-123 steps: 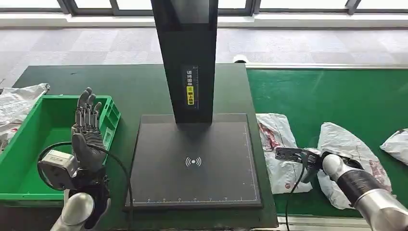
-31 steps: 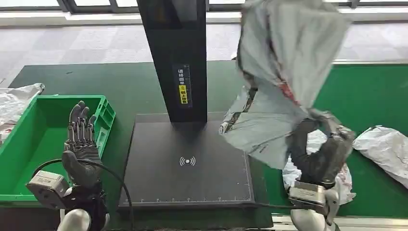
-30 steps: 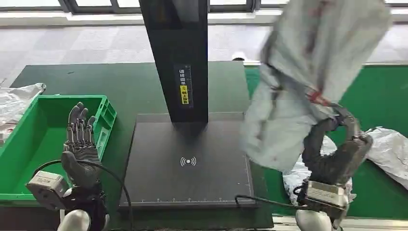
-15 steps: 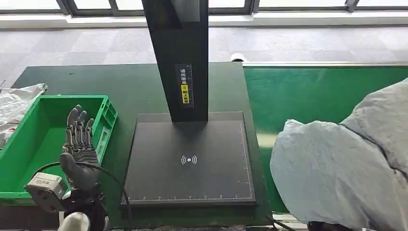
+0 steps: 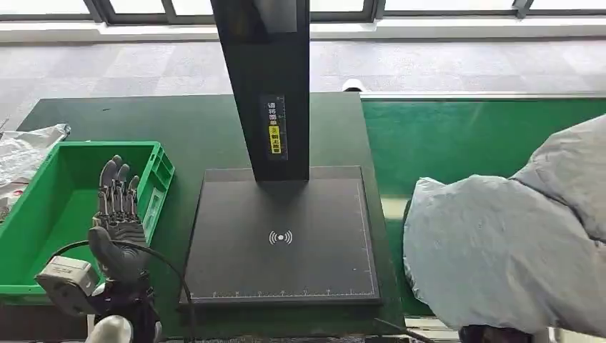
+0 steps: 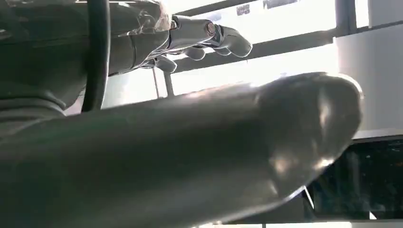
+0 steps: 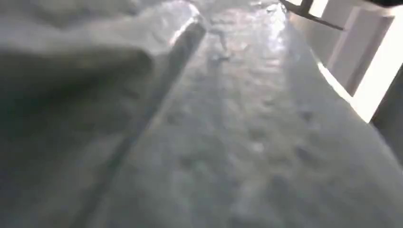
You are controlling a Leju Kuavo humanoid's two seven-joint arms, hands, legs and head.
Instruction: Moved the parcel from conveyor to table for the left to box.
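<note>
Parcel (image 5: 500, 257) (grey) rt, left robot hand (image 5: 118, 214) apart

My left robot hand (image 5: 119, 214) stands upright at near left, fingers (image 5: 116, 186) straight, pointing far and slightly apart, holding nothing. In my left wrist view, the thumb (image 6: 266, 142) lies close across the frame.
</note>
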